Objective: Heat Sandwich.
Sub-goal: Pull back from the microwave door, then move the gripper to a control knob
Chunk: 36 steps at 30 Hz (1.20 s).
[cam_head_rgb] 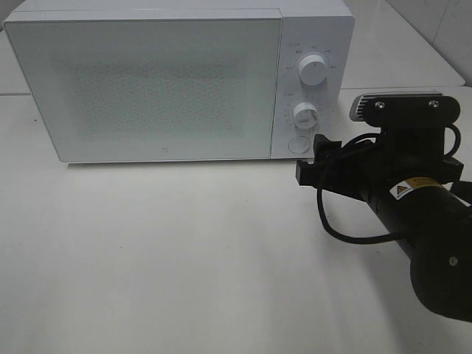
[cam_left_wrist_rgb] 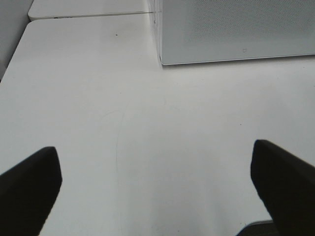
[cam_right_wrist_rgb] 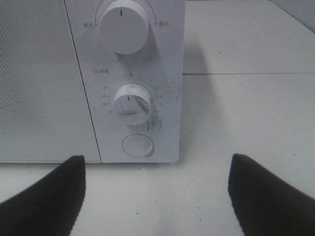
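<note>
The white microwave (cam_head_rgb: 147,81) stands at the back of the table with its door shut. The sandwich and its plate are out of view. My right gripper (cam_head_rgb: 313,161) is open and empty. It hovers just in front of the control panel, level with the round door button (cam_head_rgb: 298,143). In the right wrist view the open gripper (cam_right_wrist_rgb: 157,191) faces the button (cam_right_wrist_rgb: 137,146) and the timer knob (cam_right_wrist_rgb: 131,103), whose red mark points near 0. My left gripper (cam_left_wrist_rgb: 157,187) is open and empty above bare table, by the microwave's left front corner (cam_left_wrist_rgb: 161,59). It does not show in the high view.
The power knob (cam_head_rgb: 313,71) sits above the timer knob (cam_head_rgb: 304,114). The right arm's black cable (cam_head_rgb: 346,232) loops over the white table (cam_head_rgb: 184,258). A second table surface (cam_left_wrist_rgb: 88,7) lies behind, across a seam.
</note>
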Each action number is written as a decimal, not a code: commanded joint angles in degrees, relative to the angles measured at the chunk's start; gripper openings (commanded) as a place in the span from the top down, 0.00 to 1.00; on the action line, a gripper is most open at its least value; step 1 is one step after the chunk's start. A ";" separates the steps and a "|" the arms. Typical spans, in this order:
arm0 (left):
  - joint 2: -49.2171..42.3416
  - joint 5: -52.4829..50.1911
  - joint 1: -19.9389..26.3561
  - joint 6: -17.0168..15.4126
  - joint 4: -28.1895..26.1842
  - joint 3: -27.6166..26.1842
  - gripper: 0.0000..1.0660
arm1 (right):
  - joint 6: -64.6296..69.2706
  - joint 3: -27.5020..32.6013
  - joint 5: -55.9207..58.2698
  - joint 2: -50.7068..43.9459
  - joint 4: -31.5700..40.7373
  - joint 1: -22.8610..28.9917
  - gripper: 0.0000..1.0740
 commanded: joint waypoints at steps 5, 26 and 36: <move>-1.43 -0.17 0.17 -0.52 -0.06 0.17 0.05 | -1.03 -3.55 -2.29 4.41 -0.34 0.00 0.29; -1.38 -0.17 0.17 -0.52 -0.06 0.17 0.05 | -1.03 -16.16 0.69 15.24 -6.65 -6.36 0.29; -1.38 -0.17 0.17 -0.52 -0.06 0.17 0.05 | -0.86 -21.60 3.04 19.31 -9.85 -9.68 0.29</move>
